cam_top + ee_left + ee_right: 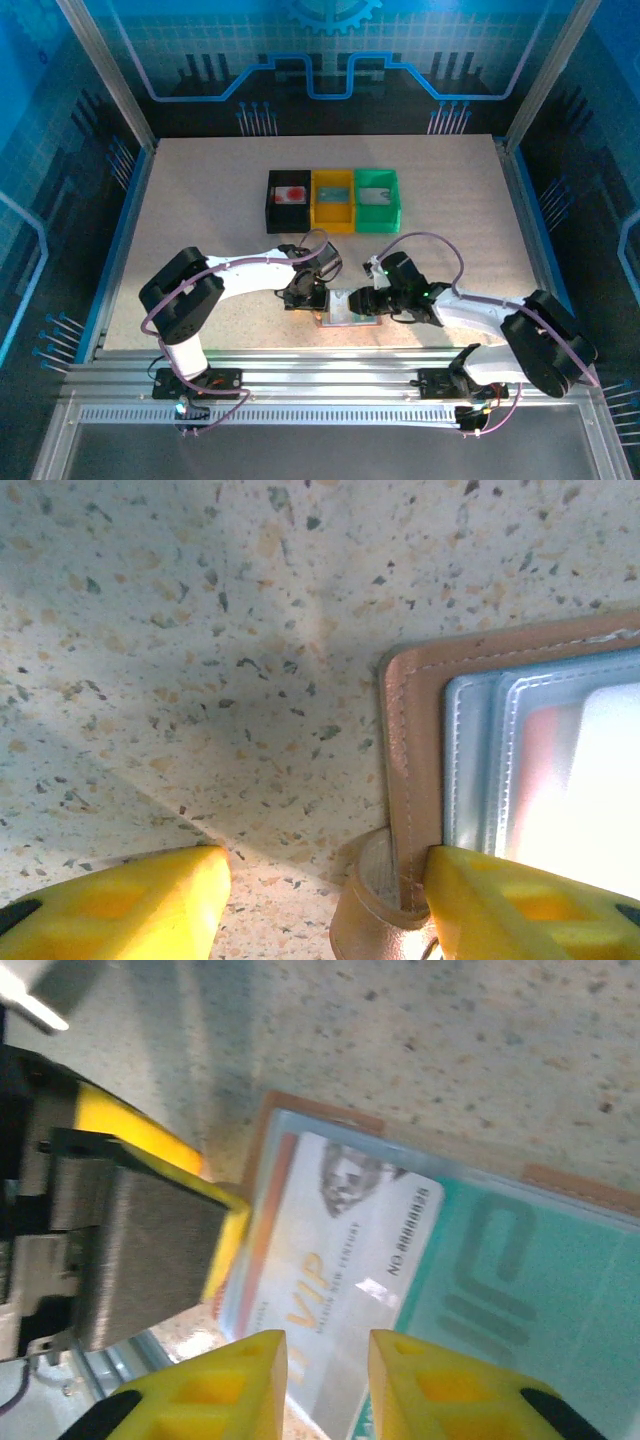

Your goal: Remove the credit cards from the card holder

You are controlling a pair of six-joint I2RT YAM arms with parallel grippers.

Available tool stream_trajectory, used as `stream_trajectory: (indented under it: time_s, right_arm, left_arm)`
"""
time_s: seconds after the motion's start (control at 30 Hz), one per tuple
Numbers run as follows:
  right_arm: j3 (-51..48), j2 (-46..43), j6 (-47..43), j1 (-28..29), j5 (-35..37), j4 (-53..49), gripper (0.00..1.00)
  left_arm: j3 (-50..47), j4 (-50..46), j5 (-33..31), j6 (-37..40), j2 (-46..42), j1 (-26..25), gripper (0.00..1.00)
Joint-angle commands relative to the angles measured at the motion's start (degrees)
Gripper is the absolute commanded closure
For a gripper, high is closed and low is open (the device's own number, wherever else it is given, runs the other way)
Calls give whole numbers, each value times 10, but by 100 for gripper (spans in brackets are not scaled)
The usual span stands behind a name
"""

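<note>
Card holder open on table — white VIP card, teal card inside

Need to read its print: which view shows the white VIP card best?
Right wrist: the white VIP card sits close, lettering legible, in the card holder. Left wrist gives an overexposed blur; top external, a pale speck.

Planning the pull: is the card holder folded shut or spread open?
Spread open: the card holder lies flat, lining up, with a white VIP card and a teal card showing inside.
</note>
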Motion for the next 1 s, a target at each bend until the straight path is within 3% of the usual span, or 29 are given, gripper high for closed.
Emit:
stream_trajectory:
  time_s: [0.0,0.6,0.97]
  right_arm:
    - [19,21,4,-3,22,-26,72]
    - [40,58,21,16,91,-67,74]
    - [68,-5,20,43,104,-116,74]
  left_arm:
    - [-37,89,65,-2,87,-18,43]
    - [-23,100,72,-11,116,-37,42]
    - [-13,70,34,-12,32,-35,41]
